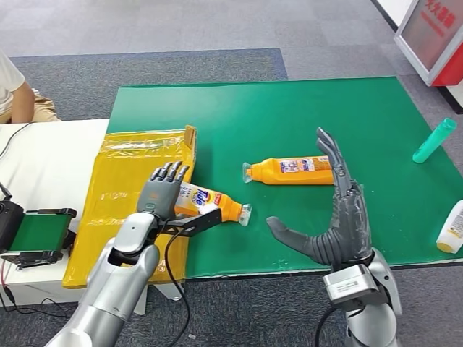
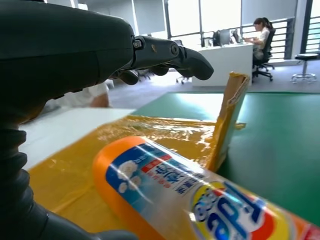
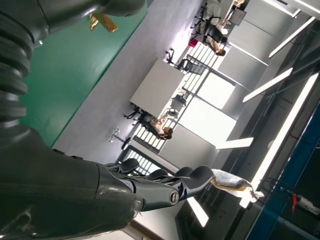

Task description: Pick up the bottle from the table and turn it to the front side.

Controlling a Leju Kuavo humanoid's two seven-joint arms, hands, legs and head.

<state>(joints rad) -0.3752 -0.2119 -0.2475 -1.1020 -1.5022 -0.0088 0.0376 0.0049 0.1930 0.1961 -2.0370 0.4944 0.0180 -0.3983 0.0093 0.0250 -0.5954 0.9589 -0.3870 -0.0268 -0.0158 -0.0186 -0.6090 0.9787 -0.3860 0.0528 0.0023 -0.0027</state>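
An orange Tide bottle lies on its side, its base on a piece of cardboard wrapped in yellow tape and its cap out over the green mat. My left hand hovers over the bottle's base, fingers stretched above it and thumb alongside, not closed on it. The blue and red label faces up in the left wrist view. A second orange bottle lies further right on the mat. My right hand is raised in front of it, fingers spread, holding nothing.
A green bottle lies at the mat's far right, and a white bottle at the right edge. A white table adjoins on the left, with a small belt device on it and a person's arm behind.
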